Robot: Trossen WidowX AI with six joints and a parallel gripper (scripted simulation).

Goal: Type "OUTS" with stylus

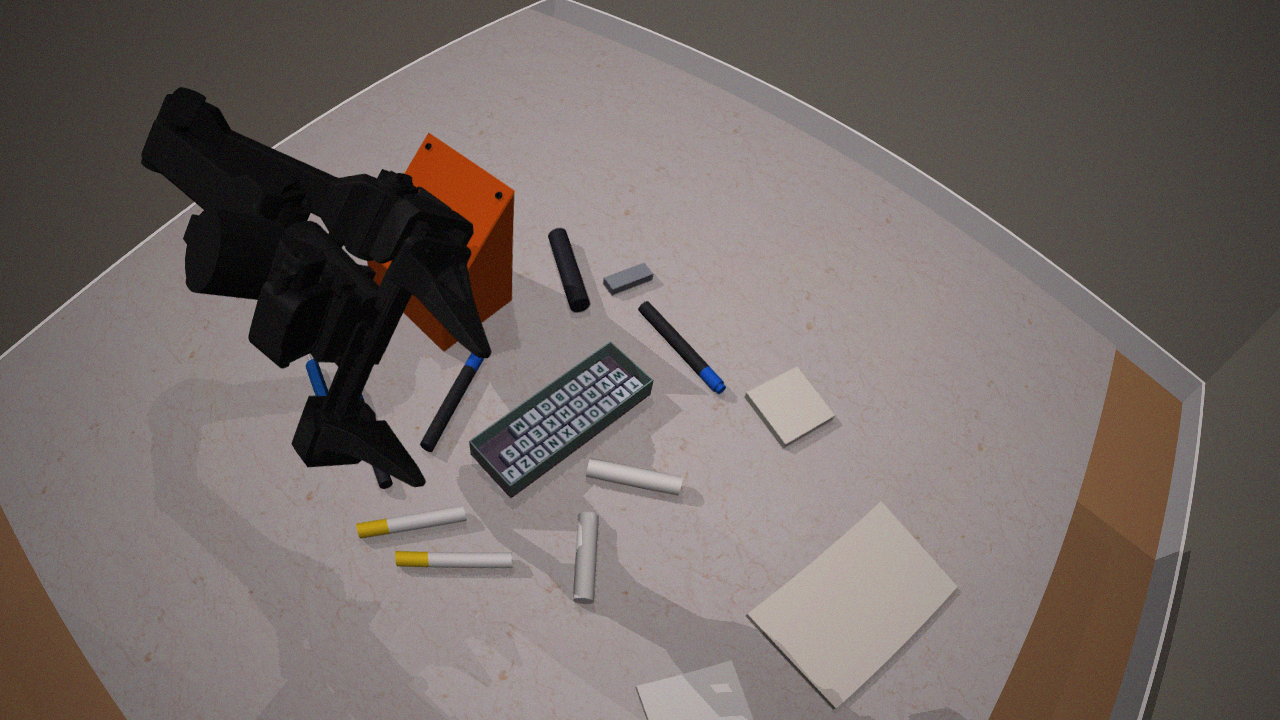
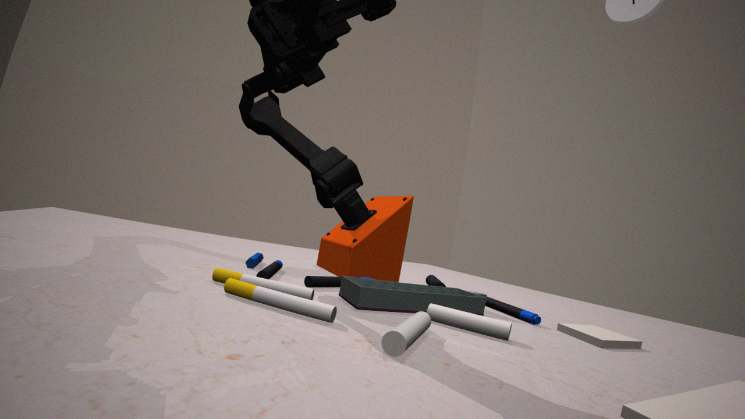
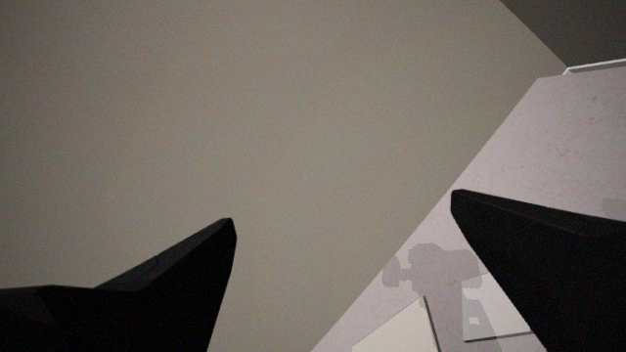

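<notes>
The dark green keyboard (image 1: 572, 418) (image 2: 417, 298) lies on the desk; its letters appear upside down in the top view. There the O key (image 1: 593, 409) and T key (image 1: 634, 380) are in the lower row, and the S key (image 1: 509, 450) and U key (image 1: 523, 440) in the middle row. My gripper (image 1: 454, 419) (image 3: 342, 214) is wide open and empty, high above the desk. Black pens with blue ends (image 1: 452, 402) (image 1: 677, 340) lie either side of the keyboard; another (image 2: 269, 269) is partly hidden by the gripper in the top view. Which one is the stylus I cannot tell.
Two white-and-yellow sticks (image 1: 425, 520) (image 1: 465, 559) and two white cylinders (image 1: 634, 476) (image 1: 585, 557) lie near the keyboard. A black cylinder (image 1: 568, 268), grey block (image 1: 628, 277), orange block (image 1: 487, 210) (image 2: 377, 252), small blue piece (image 2: 254, 259) and cream pads (image 1: 790, 405) (image 1: 853, 604) are also there.
</notes>
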